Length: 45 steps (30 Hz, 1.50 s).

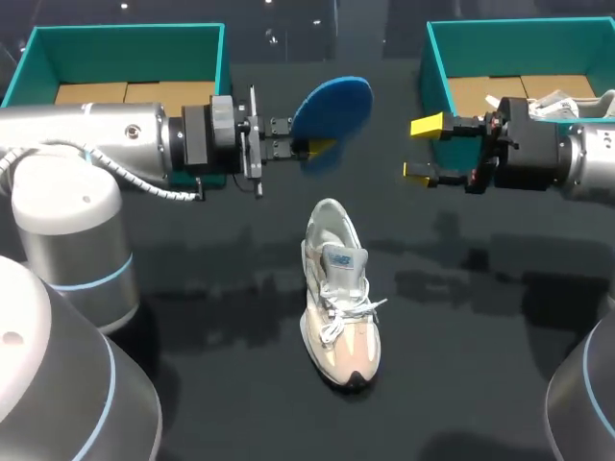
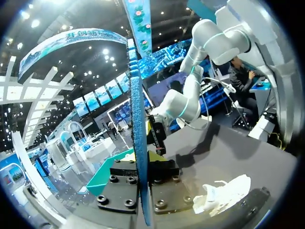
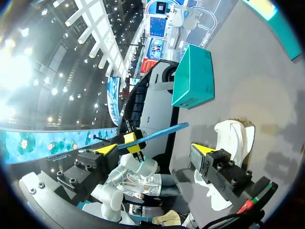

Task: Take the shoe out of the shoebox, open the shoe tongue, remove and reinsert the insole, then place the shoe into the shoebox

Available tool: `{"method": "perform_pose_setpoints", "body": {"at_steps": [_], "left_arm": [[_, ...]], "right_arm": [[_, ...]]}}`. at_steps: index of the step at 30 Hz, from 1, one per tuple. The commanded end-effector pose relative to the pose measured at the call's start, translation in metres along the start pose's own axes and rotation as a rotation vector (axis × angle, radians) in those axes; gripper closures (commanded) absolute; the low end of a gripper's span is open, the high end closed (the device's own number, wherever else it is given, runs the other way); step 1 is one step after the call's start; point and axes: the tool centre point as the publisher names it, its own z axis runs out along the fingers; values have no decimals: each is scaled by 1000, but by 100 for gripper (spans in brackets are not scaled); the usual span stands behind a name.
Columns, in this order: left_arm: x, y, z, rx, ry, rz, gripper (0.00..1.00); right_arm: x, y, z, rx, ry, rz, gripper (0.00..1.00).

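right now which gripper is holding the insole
The left gripper: it is shut on the blue insole, while the right gripper stands open and empty.

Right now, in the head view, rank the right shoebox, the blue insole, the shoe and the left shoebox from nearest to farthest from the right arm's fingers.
1. Right shoebox, at the back right, just behind the right fingers.
2. Blue insole, held up towards the middle.
3. Shoe, lying on the table, front middle.
4. Left shoebox, far back left corner.
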Motion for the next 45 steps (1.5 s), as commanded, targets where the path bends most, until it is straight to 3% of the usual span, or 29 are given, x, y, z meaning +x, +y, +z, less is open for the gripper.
{"method": "perform_pose_setpoints", "body": {"at_steps": [1, 24, 38, 45], "left_arm": [[-1, -9, 4, -11, -20, -217, 100], [-9, -19, 9, 24, 37, -804, 100], [-23, -1, 9, 105, 60, -1327, 100], [-26, 14, 11, 79, 55, -1524, 100]], "right_arm": [[0, -1, 1, -2, -2, 0, 0], [0, -1, 1, -2, -2, 0, 0], [0, -1, 1, -2, -2, 0, 0], [0, -1, 1, -2, -2, 0, 0]]}}
